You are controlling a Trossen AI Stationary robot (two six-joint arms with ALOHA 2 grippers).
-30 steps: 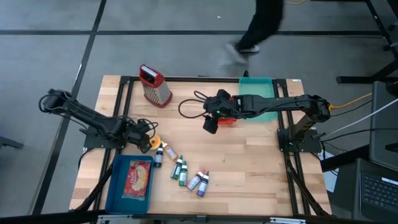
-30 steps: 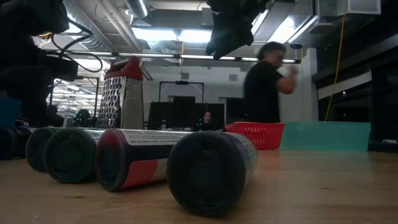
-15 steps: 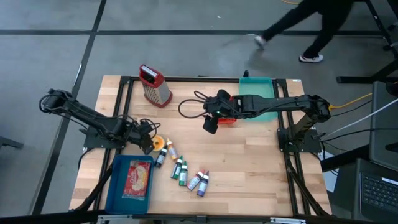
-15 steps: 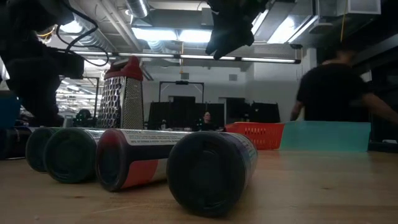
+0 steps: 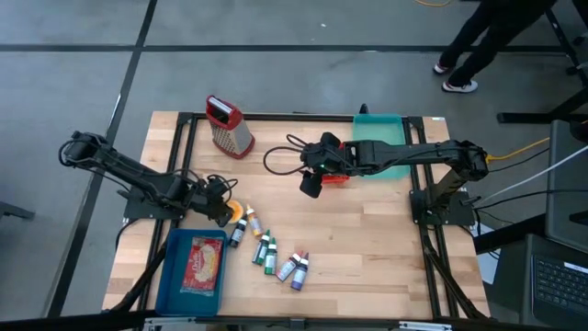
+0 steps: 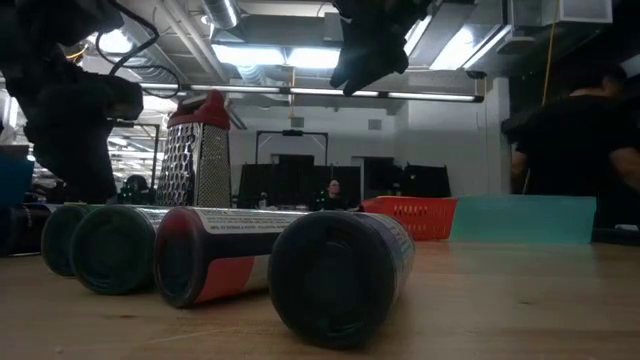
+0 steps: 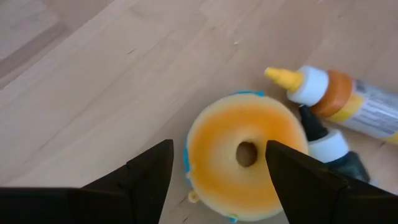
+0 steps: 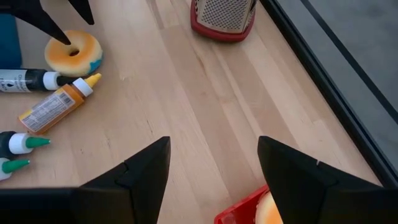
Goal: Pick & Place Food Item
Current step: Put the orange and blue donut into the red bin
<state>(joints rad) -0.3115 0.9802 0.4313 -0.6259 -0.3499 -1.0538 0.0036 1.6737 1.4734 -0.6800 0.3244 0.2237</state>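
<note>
The labels on the bottles (image 8: 55,106) carry print too small to read.

A matt, spongy-looking orange ring doughnut (image 7: 245,155) lies on the smooth pale wooden plank table (image 7: 112,81), beside glossy plastic squeeze bottles (image 7: 348,106) and away from a perforated shiny metal grater (image 8: 222,14)

A grater (image 5: 229,128) stands near the table's (image 5: 367,248) far left corner. A donut (image 5: 230,211) lies by the left edge, bottles (image 5: 267,251) trailing toward the near edge. A tray (image 5: 192,268) fills the near left corner; a basket (image 5: 334,177) sits centre-far.
</note>
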